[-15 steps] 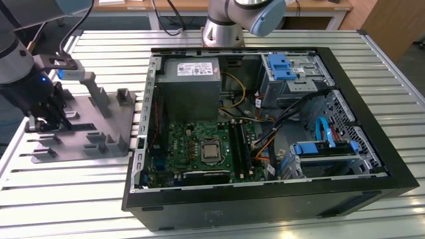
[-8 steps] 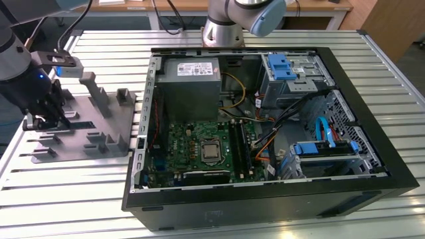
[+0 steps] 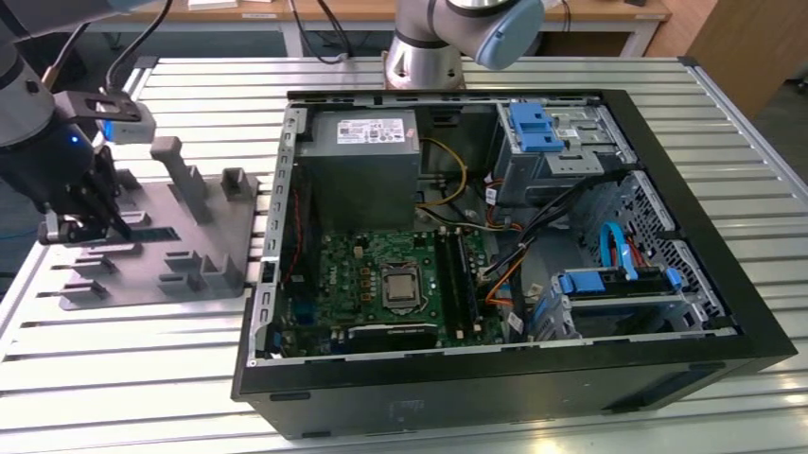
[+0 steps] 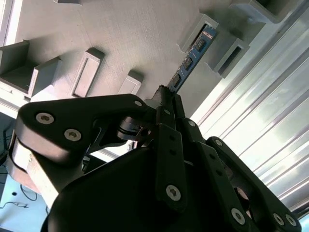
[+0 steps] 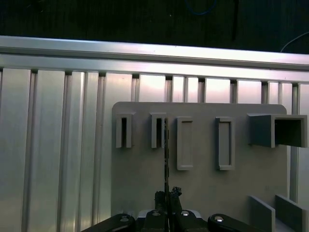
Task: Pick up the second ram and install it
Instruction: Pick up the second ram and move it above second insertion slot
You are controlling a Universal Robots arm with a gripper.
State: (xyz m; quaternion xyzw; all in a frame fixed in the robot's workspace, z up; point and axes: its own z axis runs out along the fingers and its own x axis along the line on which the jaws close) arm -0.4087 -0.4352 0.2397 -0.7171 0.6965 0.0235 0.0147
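**A:** Count first.

**B:** One robot arm, one black gripper (image 4: 166, 94). One long, thin, flat blue memory stick (image 4: 193, 53) with a row of black chips. One grey plastic tray (image 3: 215, 265) with upright pegs, lying on the ribbed metal table (image 3: 127, 378). One open black computer case (image 3: 720, 312) just beside the tray, toward the exterior view's right. Inside it are one large green motherboard (image 3: 341, 274) and one square silver socket (image 3: 400, 288).

**A:** And the holders on the tray?

**B:** In the first wrist view there are four slotted rectangular holders (image 5: 184, 143) in a row, plus one open box-shaped block (image 5: 282, 131).

**A:** The jaws?

**B:** Nearly together, pinching the middle of the memory stick between the two fingertips. They touch nothing else.

**A:** Where is the stick?

**B:** Over the tray, at the exterior view's left, well apart from the motherboard. Seen edge-on in the first wrist view, it is a thin line running from the fingertips to just beside the second holder.

**A:** Anything hidden?

**B:** The stick's far end meets a slotted holder, but I cannot tell whether it is seated there or lifted clear. In the second wrist view the gripper's linkage covers the stick's near end. The arm is cut off at the exterior view's top edge. The motherboard's memory slots are too dark to tell whether any is filled.
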